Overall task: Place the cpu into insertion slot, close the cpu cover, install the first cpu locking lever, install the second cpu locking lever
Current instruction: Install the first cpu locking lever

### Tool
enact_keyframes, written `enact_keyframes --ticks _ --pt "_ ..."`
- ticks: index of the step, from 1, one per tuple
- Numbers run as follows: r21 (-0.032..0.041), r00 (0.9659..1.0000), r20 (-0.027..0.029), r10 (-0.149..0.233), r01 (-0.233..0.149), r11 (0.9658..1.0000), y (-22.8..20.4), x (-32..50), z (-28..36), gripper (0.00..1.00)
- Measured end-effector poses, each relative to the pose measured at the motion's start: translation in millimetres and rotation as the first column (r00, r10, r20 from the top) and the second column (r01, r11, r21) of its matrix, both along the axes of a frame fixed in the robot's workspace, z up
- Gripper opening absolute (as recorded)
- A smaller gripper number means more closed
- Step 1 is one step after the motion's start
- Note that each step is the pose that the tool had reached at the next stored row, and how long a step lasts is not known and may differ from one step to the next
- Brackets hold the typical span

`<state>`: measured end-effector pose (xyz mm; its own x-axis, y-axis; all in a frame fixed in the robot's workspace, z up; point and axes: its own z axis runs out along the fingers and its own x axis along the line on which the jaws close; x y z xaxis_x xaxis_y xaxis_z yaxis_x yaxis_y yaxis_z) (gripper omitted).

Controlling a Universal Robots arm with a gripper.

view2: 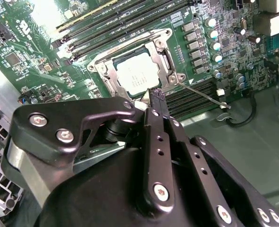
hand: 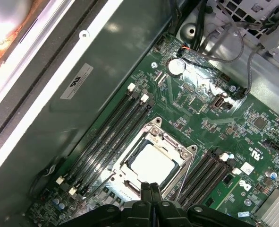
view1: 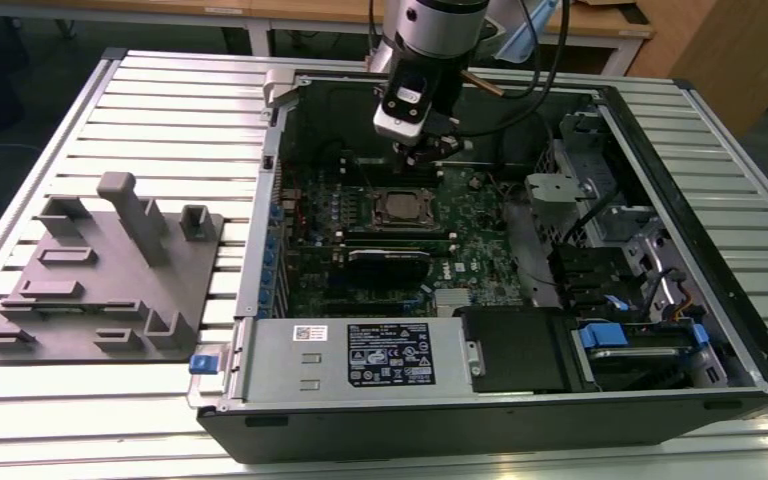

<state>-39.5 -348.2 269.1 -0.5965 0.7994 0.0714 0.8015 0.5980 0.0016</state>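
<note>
**Exterior and wrist views.** An open black desktop computer case (view1: 704,300) sits on a slatted aluminium table (view1: 157,100), with a grey moulded parts tray (view1: 104,290) toward the exterior view's left. The arm's black two-finger gripper (view1: 426,155) (view2: 157,94) (hand: 151,187) hangs in the upper centre of the exterior view, its fingers pressed together with nothing between them. The pale silver square cpu (view1: 398,207) (view2: 138,75) (hand: 153,163) lies in the dark square insertion slot (view2: 168,60) at frame centre, on the green circuit board (view1: 478,235). The thin silver cpu cover frame (view2: 134,42) (hand: 170,142) lies flat around it. A thin silver wire lever (view2: 203,96) slants from one socket corner over the black memory slots (view2: 184,103).
</note>
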Motion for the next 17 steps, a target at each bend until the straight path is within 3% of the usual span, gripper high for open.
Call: enact_keyframes --ticks 4,8,13,17 --pt "0.0 1.0 0.0 0.008 -0.008 1.0 0.0 0.0 0.0 0.11" --pt "0.0 0.998 0.0 0.063 -0.063 0.998 0.0 0.0 0.0 0.11" --pt "0.0 0.9899 0.0 0.142 -0.142 0.9899 0.0 0.0 0.0 0.11" --pt "0.0 0.9806 0.0 0.196 -0.196 0.9806 0.0 0.0 0.0 0.11"
